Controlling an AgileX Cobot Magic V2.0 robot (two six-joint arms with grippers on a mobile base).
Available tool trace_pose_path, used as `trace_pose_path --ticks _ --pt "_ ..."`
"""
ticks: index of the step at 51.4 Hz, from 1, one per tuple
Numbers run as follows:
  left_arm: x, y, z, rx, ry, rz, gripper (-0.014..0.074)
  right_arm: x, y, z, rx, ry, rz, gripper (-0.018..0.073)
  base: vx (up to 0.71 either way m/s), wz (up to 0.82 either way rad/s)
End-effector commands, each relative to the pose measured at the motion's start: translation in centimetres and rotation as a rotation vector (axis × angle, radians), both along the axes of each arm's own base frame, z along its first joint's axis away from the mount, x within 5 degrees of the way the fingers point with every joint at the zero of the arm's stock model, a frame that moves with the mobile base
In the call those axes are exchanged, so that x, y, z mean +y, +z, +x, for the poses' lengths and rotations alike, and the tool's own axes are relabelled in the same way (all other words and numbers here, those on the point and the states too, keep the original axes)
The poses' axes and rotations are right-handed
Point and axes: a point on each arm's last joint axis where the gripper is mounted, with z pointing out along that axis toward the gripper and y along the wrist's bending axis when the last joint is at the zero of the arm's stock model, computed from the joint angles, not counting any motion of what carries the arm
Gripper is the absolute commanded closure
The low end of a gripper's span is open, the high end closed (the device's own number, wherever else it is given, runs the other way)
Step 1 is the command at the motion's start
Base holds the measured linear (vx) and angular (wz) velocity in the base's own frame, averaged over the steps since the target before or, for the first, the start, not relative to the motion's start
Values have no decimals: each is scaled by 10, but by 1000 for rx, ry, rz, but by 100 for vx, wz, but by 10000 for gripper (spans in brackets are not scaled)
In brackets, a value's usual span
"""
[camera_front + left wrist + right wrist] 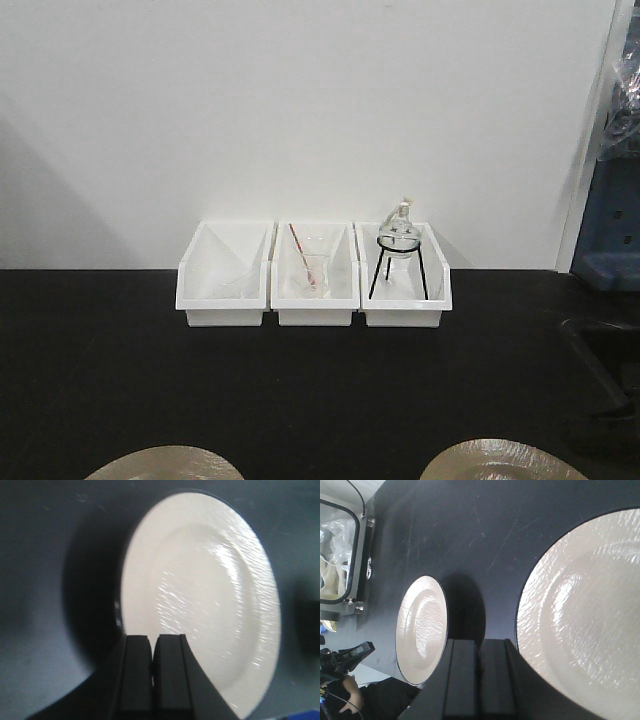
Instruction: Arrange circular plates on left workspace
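Observation:
Two round tan plates with dark rims lie on the black countertop (320,380). The front view shows only their far edges, the left plate (160,463) and the right plate (515,460). Only my right gripper appears in that view. My left gripper (154,639) is shut and empty, hovering over the near edge of the left plate (200,595). My right gripper (480,642) is shut with nothing in it, over the bare counter between the right plate (585,615) close by and the left plate (420,630) farther off.
Three white bins (313,275) stand in a row against the back wall, with glassware and a flask on a wire stand (400,250) inside. A sunken sink (605,375) lies at the right. A clear box (340,550) sits beyond the counter's edge.

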Motion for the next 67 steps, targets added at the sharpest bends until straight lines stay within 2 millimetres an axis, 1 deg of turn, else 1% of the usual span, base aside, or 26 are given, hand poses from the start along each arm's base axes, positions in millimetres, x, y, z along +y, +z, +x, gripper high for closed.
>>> trace_pose_path --ticks 1,8,12,18,23,29,37,40,43,45,47,51,53,59,67 --pt "2 7 5 -38 25 -10 311 2 19 1 -75 -14 47 564 0 0" --pt "5 -6 14 19 17 -51 170 2 19 1 -76 -15 48 564 0 0" --pt "7 -14 21 51 18 -84 121 2 19 1 -79 -15 47 564 0 0" --pt "8 -25 32 76 22 -140 111 2 19 2 -83 -18 43 564 0 0" --pt "4 -33 41 85 -2 -184 116 1 19 2 -90 -15 38 564 0 0" --pt "-6 -44 47 107 -49 -238 122 1 19 2 -94 -22 34 564 0 0" --pt "-20 -54 52 121 -102 -248 138 1 19 3 -96 -24 36 564 0 0" --pt "-24 -56 53 130 -113 -248 157 1 19 3 -96 -24 36 564 0 0" --pt "-28 -58 54 138 -127 -248 209 1 19 3 -96 -24 36 564 0 0" --pt "-30 -58 54 141 -136 -245 259 1 19 3 -96 -24 36 564 0 0" --pt "-32 -58 54 142 -143 -244 325 1 19 3 -96 -24 36 564 0 0" --pt "-33 -58 54 142 -145 -245 529 1 19 2 -95 -23 37 564 0 0" --pt "-33 -58 54 142 -147 -250 606 1 19 2 -95 -20 37 564 0 0" --pt "-36 -52 56 126 -140 -322 603 1 19 2 -97 -16 38 564 0 0" --pt "-44 -30 71 25 -81 -519 600 1 19 2 -96 -15 38 564 0 0"
